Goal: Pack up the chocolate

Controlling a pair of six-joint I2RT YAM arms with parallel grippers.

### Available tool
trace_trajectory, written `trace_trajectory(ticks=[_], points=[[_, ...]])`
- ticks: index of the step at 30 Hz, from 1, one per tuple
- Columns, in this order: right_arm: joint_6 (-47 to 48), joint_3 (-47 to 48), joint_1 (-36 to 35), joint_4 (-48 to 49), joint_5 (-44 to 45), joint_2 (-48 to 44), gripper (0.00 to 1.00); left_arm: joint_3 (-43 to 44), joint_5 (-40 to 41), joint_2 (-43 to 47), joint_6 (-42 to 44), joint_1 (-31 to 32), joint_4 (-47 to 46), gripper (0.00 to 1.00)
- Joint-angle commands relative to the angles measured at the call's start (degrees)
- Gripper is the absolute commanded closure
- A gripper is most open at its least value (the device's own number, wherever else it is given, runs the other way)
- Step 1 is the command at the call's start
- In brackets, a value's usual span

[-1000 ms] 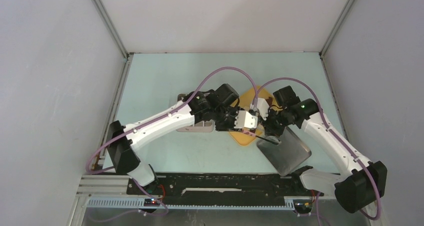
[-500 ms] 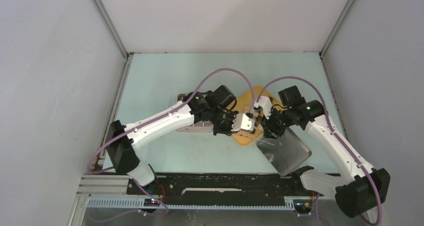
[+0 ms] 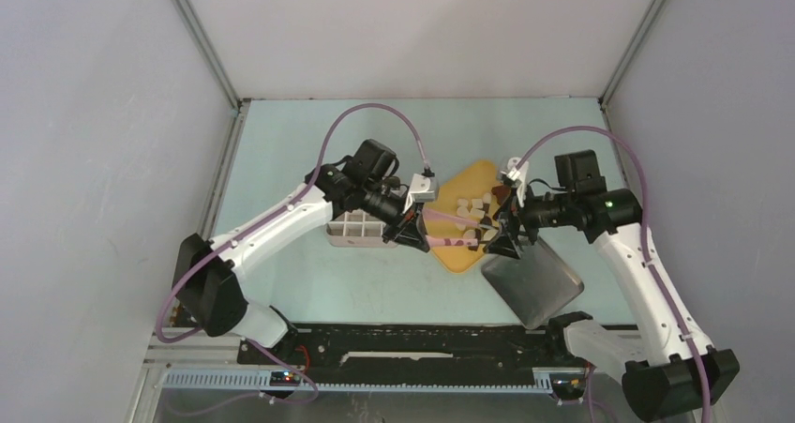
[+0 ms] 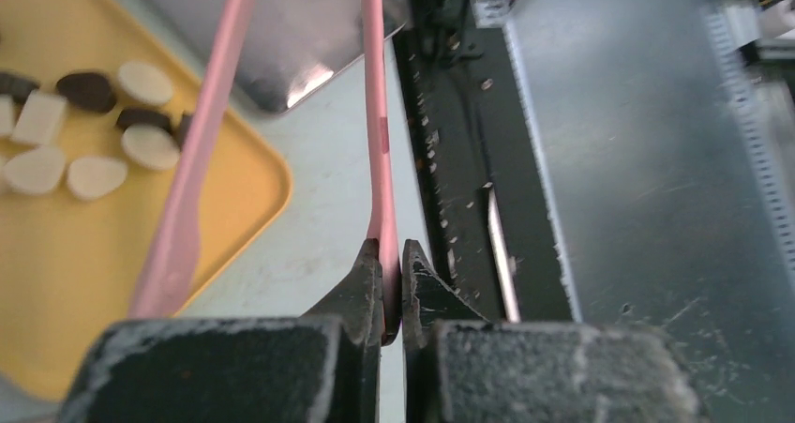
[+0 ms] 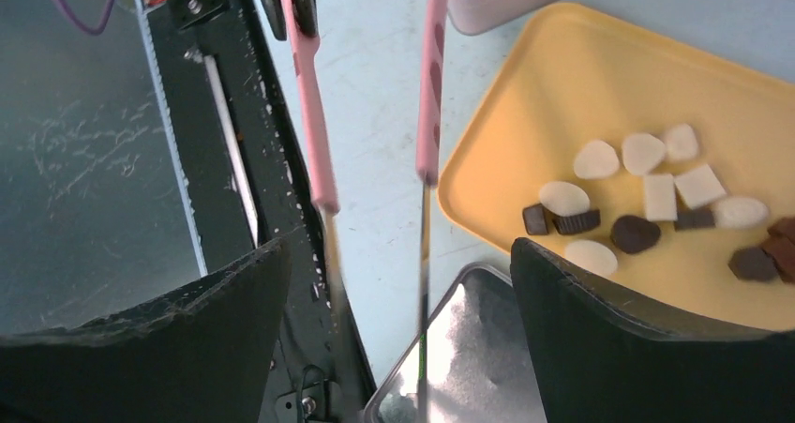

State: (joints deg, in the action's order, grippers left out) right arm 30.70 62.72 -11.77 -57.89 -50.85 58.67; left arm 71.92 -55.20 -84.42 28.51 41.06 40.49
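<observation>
Left jaws pinch pink tongs [image 4: 379, 160] | right jaws wide | pale-green table [image 3: 300, 132], chocolate [image 5: 659, 196] on yellow tray [image 5: 562, 76], grey walls [image 3: 94, 160]

Pale grey walls [image 3: 94, 160] enclose a mint-green table [image 3: 281, 142] — evenly lit.

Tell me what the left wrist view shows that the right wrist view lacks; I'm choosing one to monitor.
Only left wrist: a close look at the left hand shut on one arm of the pink tongs. Only right wrist: the right hand wide open, the tongs' metal tips between its fingers, and a white box's corner. Both: tongs, yellow tray, chocolate, metal tin.
</observation>
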Motion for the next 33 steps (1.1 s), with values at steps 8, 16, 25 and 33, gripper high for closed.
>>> trace_trajectory(ticks=[8, 16, 25, 33], points=[[8.7, 1.2, -7.4, -1.4, 2.3, 3.7, 0.15, 1.9, -13.6, -3.3, -3.7, -1.0, -2.7, 1.00], [8.8, -1.0, -7.4, -1.3, 4.4, 2.6, 0.29, 2.6, -15.5, -5.2, -2.2, -1.6, -0.7, 1.00], [8.3, -1.6, -7.4, -1.4, 4.3, 3.3, 0.51, 2.5, -14.4, -5.9, -1.4, -2.1, -0.3, 1.00], [5.3, -1.5, -6.9, 1.8, 9.2, 5.0, 0.66, -2.3, 6.4, -0.1, -4.8, -2.9, -6.8, 0.44]])
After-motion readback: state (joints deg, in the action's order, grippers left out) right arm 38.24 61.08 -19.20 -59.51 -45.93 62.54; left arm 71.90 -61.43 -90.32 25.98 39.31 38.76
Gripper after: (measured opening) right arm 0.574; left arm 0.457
